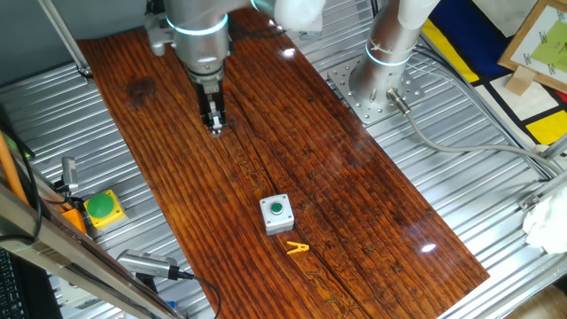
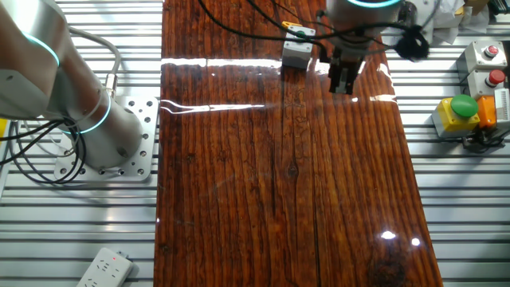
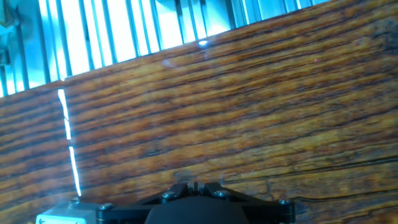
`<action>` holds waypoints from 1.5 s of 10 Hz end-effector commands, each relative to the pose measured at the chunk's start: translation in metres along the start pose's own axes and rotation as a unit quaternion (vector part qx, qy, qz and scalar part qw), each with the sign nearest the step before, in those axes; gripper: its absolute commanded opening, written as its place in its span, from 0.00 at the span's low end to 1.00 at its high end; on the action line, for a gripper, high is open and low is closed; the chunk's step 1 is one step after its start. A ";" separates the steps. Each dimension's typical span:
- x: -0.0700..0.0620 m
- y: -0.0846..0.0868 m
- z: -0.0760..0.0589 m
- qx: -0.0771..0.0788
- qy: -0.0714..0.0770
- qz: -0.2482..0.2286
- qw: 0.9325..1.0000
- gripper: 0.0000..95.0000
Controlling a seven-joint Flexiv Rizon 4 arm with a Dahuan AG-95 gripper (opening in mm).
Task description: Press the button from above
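Observation:
The button (image 1: 276,209) is a small round green push-button in a square light-grey box (image 1: 275,215) on the wooden board, near its front end in one fixed view. In the other fixed view the box (image 2: 297,53) sits at the far end, and the button's top barely shows. My gripper (image 1: 215,125) hangs over the board well away from the box, fingers pointing down and shut on nothing. In the other fixed view the gripper (image 2: 343,84) is right of the box. In the hand view the gripper (image 3: 196,185) shows at the bottom, with a light-grey box corner (image 3: 59,218) at lower left.
A yellow clothespin (image 1: 298,248) lies just in front of the box. A larger green button in a yellow housing (image 1: 104,209) sits off the board on the ribbed metal table (image 1: 461,168). Two red-button boxes (image 2: 488,53) stand beside it. The arm's base (image 1: 376,84) is bolted next to the board.

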State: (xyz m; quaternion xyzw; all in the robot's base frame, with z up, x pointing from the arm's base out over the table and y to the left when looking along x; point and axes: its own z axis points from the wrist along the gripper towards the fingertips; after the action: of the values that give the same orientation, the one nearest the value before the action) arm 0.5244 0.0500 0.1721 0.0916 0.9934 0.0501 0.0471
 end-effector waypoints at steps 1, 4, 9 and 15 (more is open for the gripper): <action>0.002 0.003 0.000 0.004 0.000 0.001 1.000 0.00; 0.008 0.015 0.004 0.008 -0.005 0.013 1.000 0.00; 0.017 0.028 0.006 0.010 -0.019 0.020 1.000 0.00; 0.008 0.057 -0.003 0.013 -0.008 0.035 0.999 0.00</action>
State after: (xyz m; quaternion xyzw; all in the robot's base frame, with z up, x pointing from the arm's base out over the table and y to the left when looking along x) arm 0.5247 0.1067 0.1819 0.1288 0.9890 0.0435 0.0586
